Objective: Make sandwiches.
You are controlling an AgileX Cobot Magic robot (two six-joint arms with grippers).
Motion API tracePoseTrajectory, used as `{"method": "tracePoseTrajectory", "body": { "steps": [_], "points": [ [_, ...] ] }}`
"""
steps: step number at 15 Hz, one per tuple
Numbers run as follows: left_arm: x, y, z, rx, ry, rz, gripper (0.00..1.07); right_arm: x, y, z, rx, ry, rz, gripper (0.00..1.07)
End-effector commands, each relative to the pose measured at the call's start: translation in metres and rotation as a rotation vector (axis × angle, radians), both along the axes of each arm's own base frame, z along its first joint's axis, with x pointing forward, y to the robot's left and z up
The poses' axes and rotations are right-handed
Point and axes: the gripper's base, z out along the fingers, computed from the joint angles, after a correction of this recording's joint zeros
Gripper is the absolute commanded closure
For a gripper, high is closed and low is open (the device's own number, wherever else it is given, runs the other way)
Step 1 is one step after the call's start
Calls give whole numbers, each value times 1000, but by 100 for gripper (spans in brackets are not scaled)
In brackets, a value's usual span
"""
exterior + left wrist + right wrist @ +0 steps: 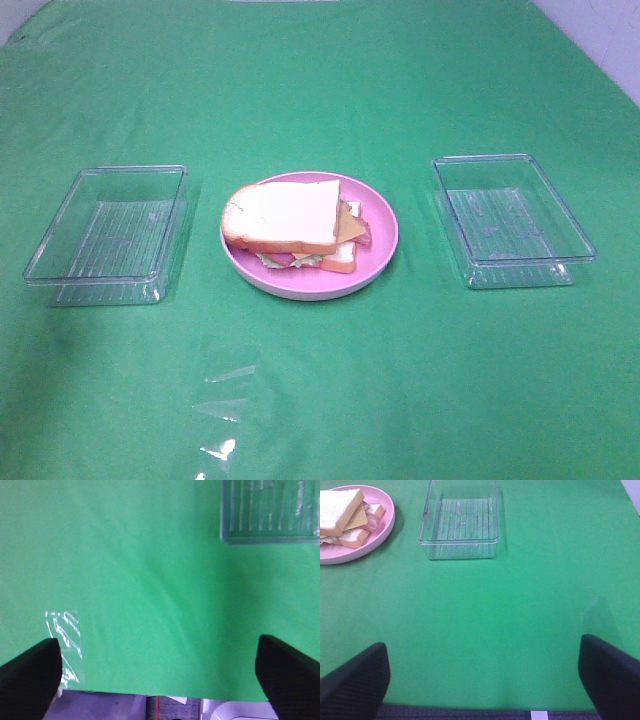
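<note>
From the high camera, the sandwich (300,225) lies on a round pink plate (385,235) at the middle of the green table (400,380). A clear tray (60,240) sits left of the plate, another clear tray (575,235) right of it.

The left wrist camera shows the left hand (159,672) spread wide over bare cloth.

The right wrist camera shows the right hand (482,675) also spread wide, holding nothing, well apart from the plate.

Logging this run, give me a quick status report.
Left gripper and right gripper open, empty, over bare cloth. Sandwich stacked on pink plate. Nothing in the way.
</note>
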Motion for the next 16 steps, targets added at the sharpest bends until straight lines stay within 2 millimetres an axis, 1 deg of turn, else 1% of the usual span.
{"method": "tracePoseTrajectory", "body": {
  "steps": [1, 3, 4, 5, 6, 8, 9, 10, 11, 13, 14, 15, 16],
  "points": [
    [-59, 15, 8, -54, -1, 94, 5, -4, 0, -1, -3, -35, 3, 9],
    [-106, 15, 21, -61, -151, 106, 5, -4, 0, -1, -3, -35, 3, 9],
    [-118, 14, 25, -62, -194, 105, 5, -4, 0, -1, -3, -35, 3, 9],
    [-154, 12, 33, -61, -319, 99, 5, -4, 0, -1, -3, -35, 3, 9],
    [-186, 10, 36, -60, -424, 95, 5, -4, 0, -1, -3, -35, 3, 9],
    [-230, 8, 31, -49, -578, 90, 5, -4, 0, -1, -3, -35, 3, 9],
    [-247, 8, 24, -37, -630, 90, 5, -4, 0, -1, -3, -35, 3, 9],
    [-253, 7, 21, -37, -653, 89, 5, -4, 0, -1, -3, -35, 3, 9],
    [-267, 6, 15, -36, -709, 88, 5, -4, 0, -1, -3, -35, 3, 9],
    [-283, 5, -2, -22, -776, 60, 5, -4, 0, -1, -3, -35, 3, 9],
    [-284, 1, -22, -14, -846, -20, 5, -4, 0, -1, -3, -35, 3, 9],
    [-287, -1, -20, -23, -887, -43, 5, -4, 0, -1, -3, -35, 3, 9],
    [-283, -6, -21, -55, -876, -92, 5, -4, 0, -1, -3, -33, 3, 9]
  ]
}}
